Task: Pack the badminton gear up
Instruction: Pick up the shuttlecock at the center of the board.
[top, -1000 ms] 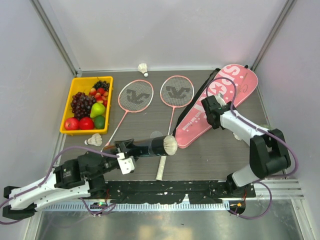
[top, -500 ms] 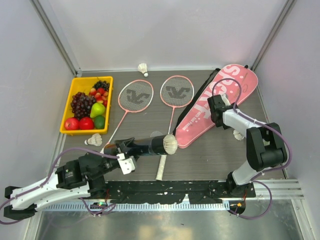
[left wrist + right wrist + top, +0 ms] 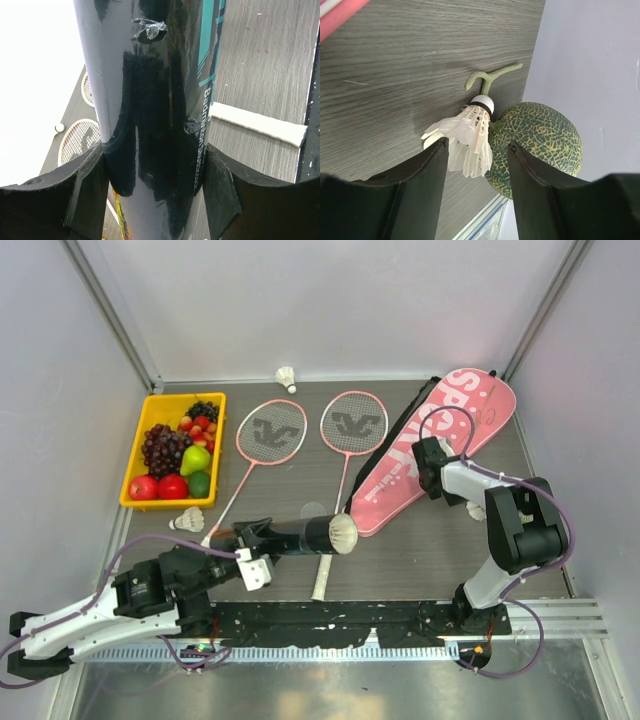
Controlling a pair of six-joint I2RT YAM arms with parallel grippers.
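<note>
dark tube point(image 3: 150, 100): both ends cut off | green netted ball point(image 3: 542, 132): lower-left part hidden

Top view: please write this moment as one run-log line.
left pincer: shut on dark tube | right pincer: open, facing shuttlecock beside green netted ball

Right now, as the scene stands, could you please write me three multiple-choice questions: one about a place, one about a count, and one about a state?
1. The shuttlecock that the right gripper straddles lies: A. right against the green netted melon; B. on top of it; C. far from it.
2. Pink-framed rackets on the table: A. one; B. two; C. three.
3. The left gripper is: A. open, empty; B. shut on nothing; C. shut on the dark tube.
Answers: 1 A, its feathers meet the melon's skin in the right wrist view; 2 B, two heads lie side by side in the top view; 3 C, both fingers press the tube's sides.
</note>
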